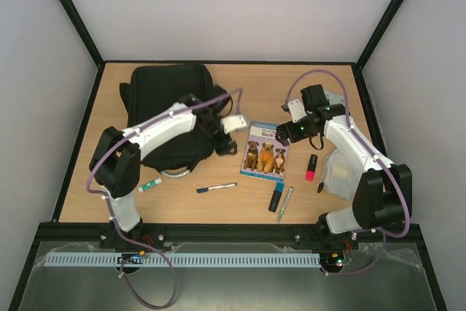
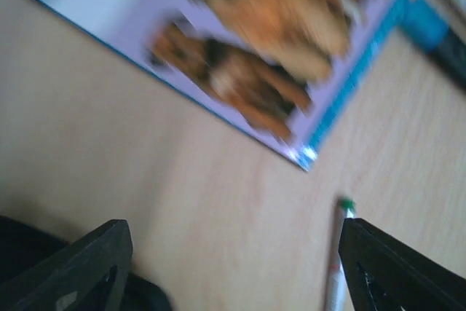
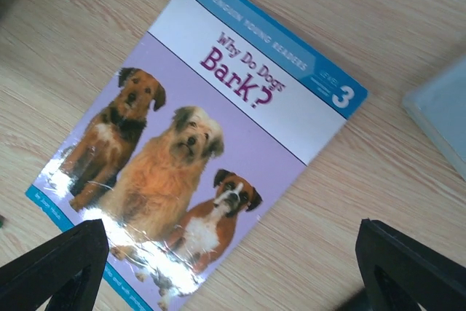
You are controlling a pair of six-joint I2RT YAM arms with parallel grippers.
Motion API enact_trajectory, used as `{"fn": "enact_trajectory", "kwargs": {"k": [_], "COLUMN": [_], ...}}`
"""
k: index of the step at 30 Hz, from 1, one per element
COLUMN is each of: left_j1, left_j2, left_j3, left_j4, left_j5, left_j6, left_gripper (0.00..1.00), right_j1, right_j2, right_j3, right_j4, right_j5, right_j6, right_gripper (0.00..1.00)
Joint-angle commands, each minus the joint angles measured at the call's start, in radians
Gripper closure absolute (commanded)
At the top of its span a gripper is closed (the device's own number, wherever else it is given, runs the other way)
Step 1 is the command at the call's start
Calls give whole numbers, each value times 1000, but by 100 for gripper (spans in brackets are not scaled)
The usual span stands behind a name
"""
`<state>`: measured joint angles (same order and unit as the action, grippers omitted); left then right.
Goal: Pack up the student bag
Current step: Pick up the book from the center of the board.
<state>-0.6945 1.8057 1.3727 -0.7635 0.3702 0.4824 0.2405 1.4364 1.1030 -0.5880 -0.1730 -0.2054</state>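
The student bag point(image 1: 169, 103), a large black backpack, lies at the back left of the table. My left arm reaches across it, and my left gripper point(image 1: 227, 142) hangs just past its right edge. In the left wrist view that gripper point(image 2: 233, 271) is open over bare wood, with a dark corner of the bag point(image 2: 25, 249) at its left finger. A dog book point(image 1: 264, 152) lies mid-table. My right gripper point(image 1: 289, 132) hovers at the book's right edge. The right wrist view shows it point(image 3: 233, 271) open, with the book point(image 3: 196, 143) below it.
Loose on the table are a blue-white pen point(image 1: 216, 188), a green-capped marker point(image 1: 149, 185), a blue highlighter point(image 1: 277, 197), a grey pen point(image 1: 285, 204) and a red marker point(image 1: 311, 167). A whitish pouch point(image 1: 339, 172) lies under my right arm. Black frame rails border the table.
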Motion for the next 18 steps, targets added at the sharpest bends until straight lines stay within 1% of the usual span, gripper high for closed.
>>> {"fn": "enact_trajectory", "kwargs": {"k": [1,5,7,8,10,14,16,18], "left_j1": [71,124,147,154,156,159,160,160], "left_j2": [78,220,278,301,342,393,409,419], "left_j3": [207,373,426,442,465,462,456,443], "left_j4": [-77,-82,-60,-45,-20,34,44,58], "left_j5": [51,112,150,176,201,265,279,280], "left_j6": [-85,-200,-278,-303,-323,-380,-398,-426], "left_gripper": [17,16,16,16,17,18,19,20], "right_j1": [-33,-55,-66,-71,-87,-106,-106,-106], "right_j2": [-16,-11,0,11,42,133,168,189], "right_j3": [37,49,47,46,33,39,44,37], "right_j4": [-128,-145,-144,-145,-143,-164,-170,-163], "right_j5": [-17,-53,-55,-55,-67,-98,-99,-97], "right_j6": [-37,-73,-89,-101,-126,-162,-169,-169], "right_gripper": [6,7,9,11,20,45,52,55]}}
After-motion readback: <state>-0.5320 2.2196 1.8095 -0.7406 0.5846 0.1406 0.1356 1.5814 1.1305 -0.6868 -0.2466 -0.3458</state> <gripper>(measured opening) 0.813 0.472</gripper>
